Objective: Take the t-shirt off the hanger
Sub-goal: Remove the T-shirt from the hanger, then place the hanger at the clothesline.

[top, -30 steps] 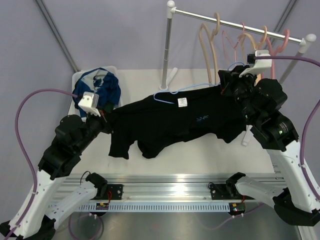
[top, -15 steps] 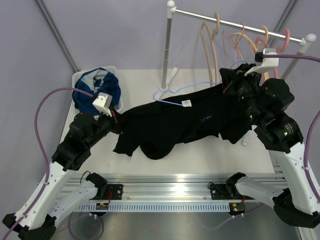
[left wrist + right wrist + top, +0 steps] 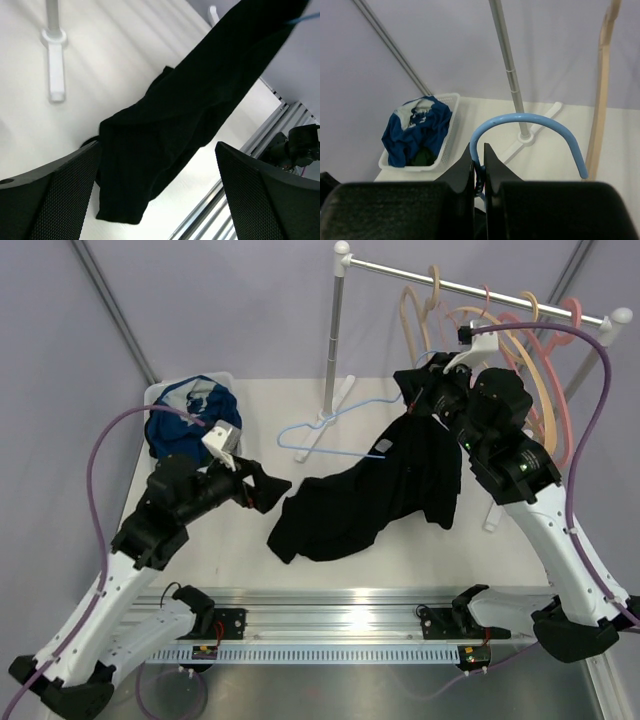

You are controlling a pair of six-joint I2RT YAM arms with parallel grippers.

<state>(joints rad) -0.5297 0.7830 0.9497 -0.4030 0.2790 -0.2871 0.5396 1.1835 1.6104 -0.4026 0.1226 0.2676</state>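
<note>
The black t-shirt [image 3: 360,502] hangs from up by my right gripper [image 3: 418,400], and its lower part lies crumpled on the table. My right gripper [image 3: 479,165] is shut on the neck of the light blue wire hanger [image 3: 530,120], just below the hook. One hanger arm [image 3: 320,430] sticks out bare to the left of the shirt. My left gripper [image 3: 268,486] is open beside the shirt's left edge, with nothing in it. In the left wrist view the t-shirt [image 3: 190,110] drapes ahead of the open left gripper [image 3: 157,165], between its wide-apart fingers [image 3: 50,200].
A white basket [image 3: 160,400] with blue clothing stands at the back left. The clothes rack's pole [image 3: 335,340] and its foot [image 3: 55,65] stand behind the shirt. Several pink and beige hangers [image 3: 500,325] hang on the rail close to my right arm.
My left gripper has opened and let go of the shirt's left side. My right arm has moved the hanger to the left. The shirt has slid off one hanger arm and slumped.
</note>
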